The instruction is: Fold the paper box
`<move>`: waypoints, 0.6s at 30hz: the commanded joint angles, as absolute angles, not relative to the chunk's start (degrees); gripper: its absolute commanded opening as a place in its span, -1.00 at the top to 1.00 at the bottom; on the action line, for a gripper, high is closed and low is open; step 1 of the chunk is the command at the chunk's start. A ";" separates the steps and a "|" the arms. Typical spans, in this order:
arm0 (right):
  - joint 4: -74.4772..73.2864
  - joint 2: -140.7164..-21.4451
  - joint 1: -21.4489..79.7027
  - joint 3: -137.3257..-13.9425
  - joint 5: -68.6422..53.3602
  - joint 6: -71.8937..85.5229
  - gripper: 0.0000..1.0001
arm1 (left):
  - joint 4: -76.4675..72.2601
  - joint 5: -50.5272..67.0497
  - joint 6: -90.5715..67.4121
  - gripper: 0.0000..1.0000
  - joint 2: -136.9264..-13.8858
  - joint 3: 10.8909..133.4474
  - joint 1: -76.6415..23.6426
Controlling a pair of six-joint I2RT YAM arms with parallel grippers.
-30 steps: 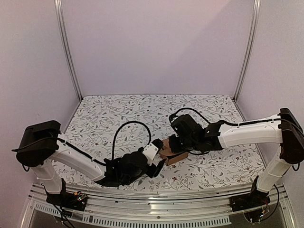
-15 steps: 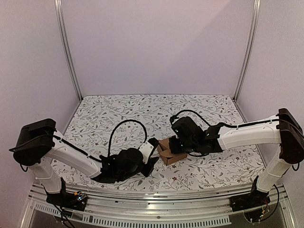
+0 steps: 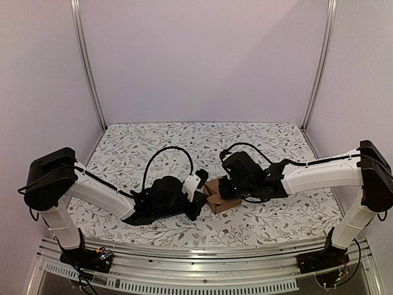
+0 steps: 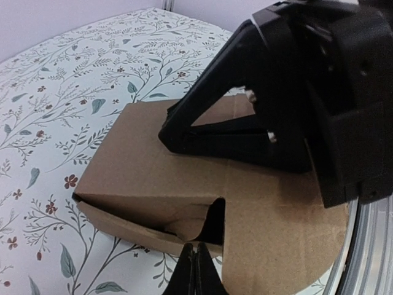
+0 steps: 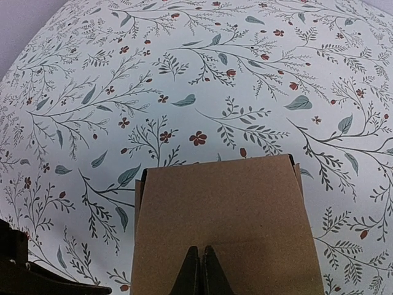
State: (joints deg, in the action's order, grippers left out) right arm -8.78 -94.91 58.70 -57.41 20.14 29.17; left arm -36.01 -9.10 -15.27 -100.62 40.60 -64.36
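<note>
The paper box (image 3: pixel 215 198) lies at the middle of the worktop (image 3: pixel 147 144). It is best kept pinned from above by the right claw (image 5: pixel 201 269) — clenched, tips on its top panel — while the open front flap is nudged in gently by the left claw (image 4: pixel 195 271), also clenched. A second ago the left claw was held nearer the worktop's front edge.

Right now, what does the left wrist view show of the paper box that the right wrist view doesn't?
Left wrist only: the paper box, its near end open with a dark gap beside a flap, and the right gripper resting on top. Right wrist only: the box's far edge, square-on. Both: its brown top panel, the floral tablecloth, each arm's own closed fingers.
</note>
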 commanded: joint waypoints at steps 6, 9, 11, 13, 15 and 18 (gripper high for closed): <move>-9.52 -96.01 58.42 -55.90 18.34 29.77 0.95 | -38.06 -0.44 -17.48 1.00 -105.32 43.96 -61.99; -9.27 -96.28 58.37 -55.82 17.88 29.83 0.97 | -37.63 1.45 -17.49 1.00 -107.05 46.06 -61.72; -9.14 -96.33 58.44 -55.56 17.77 30.01 0.97 | -37.24 1.50 -17.26 1.00 -108.03 47.28 -61.49; -9.01 -96.28 58.42 -55.25 17.52 30.14 0.98 | -36.74 1.72 -17.20 1.00 -109.03 48.57 -61.20; -8.80 -96.31 58.39 -54.86 17.21 30.47 0.99 | -36.05 1.97 -16.99 1.00 -109.97 49.61 -60.85; -8.36 -96.18 58.39 -54.21 17.16 30.96 0.99 | -35.66 2.13 -16.94 1.00 -110.90 50.10 -60.41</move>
State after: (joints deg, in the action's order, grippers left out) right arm -8.49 -95.00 58.50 -55.61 18.63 29.76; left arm -36.29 1.15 -17.12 -109.32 48.71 -62.00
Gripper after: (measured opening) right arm 0.009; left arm 0.002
